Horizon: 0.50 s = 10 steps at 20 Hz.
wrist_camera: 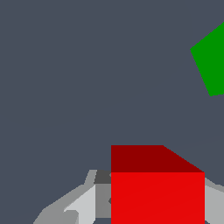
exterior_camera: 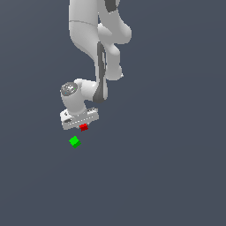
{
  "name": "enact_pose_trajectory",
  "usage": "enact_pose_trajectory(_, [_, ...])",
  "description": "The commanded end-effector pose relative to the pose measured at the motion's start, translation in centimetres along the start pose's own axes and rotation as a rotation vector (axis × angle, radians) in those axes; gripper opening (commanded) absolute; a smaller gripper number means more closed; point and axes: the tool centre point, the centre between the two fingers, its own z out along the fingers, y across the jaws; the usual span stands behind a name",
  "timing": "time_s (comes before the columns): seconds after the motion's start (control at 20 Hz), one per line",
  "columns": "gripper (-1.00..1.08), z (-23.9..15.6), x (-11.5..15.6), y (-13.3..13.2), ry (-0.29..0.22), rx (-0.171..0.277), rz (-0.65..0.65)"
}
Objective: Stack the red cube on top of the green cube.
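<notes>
Jaws: clamped on the red cube (wrist_camera: 157,192). In the wrist view the cube sits between the grey finger parts, one finger (wrist_camera: 83,205) showing on one side and a sliver of the other at the opposite edge of the cube. The cube's bright face and a darker upper face both show; the faces are plain.

Gripper (exterior_camera: 82,125): in the exterior view the white hand is tilted, its bar sloping up toward the exterior view's right. The red cube (exterior_camera: 83,127) pokes out just under the bar's lower edge, only partly visible. The fingers themselves are too small to make out there.

Green cube (exterior_camera: 74,141): lies on the dark grey floor (exterior_camera: 167,176), below and slightly to the exterior view's left of the red cube in that picture. Near it, but not touching; a gap of floor shows between them. In the wrist view the green cube (wrist_camera: 212,61) is cut by the frame edge, turned at an angle to the red cube, and well clear of it.

Red cube is not on the green cube. Whether it touches the floor or is held just above it cannot be told.

Arm (exterior_camera: 95,31): white links with dark joint seams come down from the top of the exterior view to the wrist.
</notes>
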Motion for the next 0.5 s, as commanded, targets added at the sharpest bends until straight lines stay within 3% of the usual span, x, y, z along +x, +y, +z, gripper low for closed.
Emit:
enact_pose_trajectory(0.0, [-1.00,0.0,0.0,0.0,0.000,0.000,0.000])
enact_pose_trajectory(0.45, [-1.00,-1.7,0.0,-0.1,0.000,0.000,0.000])
